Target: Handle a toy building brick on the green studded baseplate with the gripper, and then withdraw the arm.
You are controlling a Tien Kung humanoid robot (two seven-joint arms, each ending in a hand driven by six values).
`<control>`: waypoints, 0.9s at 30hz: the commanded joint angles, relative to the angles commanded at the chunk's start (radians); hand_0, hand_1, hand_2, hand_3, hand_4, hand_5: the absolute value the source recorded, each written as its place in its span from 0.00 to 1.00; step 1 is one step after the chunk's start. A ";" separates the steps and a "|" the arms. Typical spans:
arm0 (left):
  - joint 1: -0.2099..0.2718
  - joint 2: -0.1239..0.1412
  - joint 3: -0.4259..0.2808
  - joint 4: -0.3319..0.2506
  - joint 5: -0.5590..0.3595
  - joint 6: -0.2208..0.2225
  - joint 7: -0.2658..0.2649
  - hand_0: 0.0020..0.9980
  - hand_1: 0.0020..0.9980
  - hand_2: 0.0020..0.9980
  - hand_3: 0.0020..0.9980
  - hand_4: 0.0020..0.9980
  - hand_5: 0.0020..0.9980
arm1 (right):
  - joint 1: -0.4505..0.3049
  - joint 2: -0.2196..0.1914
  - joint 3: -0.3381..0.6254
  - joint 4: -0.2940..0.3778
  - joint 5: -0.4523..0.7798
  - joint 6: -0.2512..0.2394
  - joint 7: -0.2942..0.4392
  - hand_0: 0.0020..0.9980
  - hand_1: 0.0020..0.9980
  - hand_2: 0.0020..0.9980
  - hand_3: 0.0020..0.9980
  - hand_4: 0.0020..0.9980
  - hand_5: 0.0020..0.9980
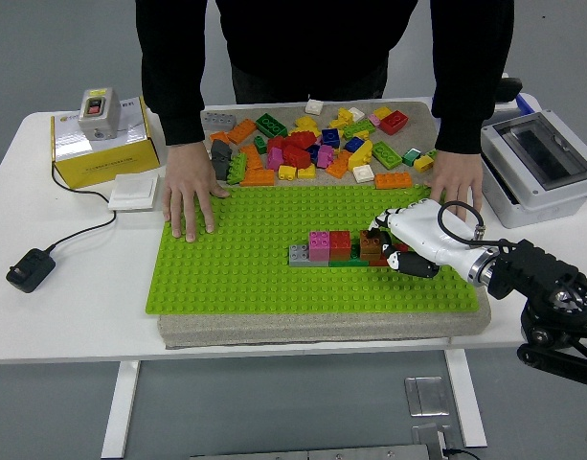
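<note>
The green studded baseplate lies on a grey pad in the middle of the table. On it stands a short row of bricks: grey, pink, red, then a brown brick at the right end. My right hand, white with black fingertips, comes in from the right and curls its fingers around the brown brick. That brick rests on the lower bricks in the row. A red piece under the palm is mostly hidden. The left arm is out of the picture.
A person stands at the far side, one hand flat on the plate's far left corner, the other on the pad at the right. Loose bricks are piled behind the plate. A yellow box stands left, a grey case right.
</note>
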 joint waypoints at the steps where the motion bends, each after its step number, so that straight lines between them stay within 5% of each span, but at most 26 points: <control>1: 0.000 0.000 0.000 0.000 0.000 0.000 0.000 0.67 0.65 0.57 0.63 0.12 0.72 | 0.000 0.001 0.000 -0.001 0.001 0.000 0.000 0.11 0.17 0.73 0.68 0.00 0.42; 27: 0.010 -0.003 0.012 0.000 -0.008 -0.001 -0.001 0.67 0.65 0.57 0.63 0.12 0.72 | -0.015 0.007 -0.009 -0.018 0.021 -0.005 0.012 0.11 0.17 0.73 0.67 0.00 0.43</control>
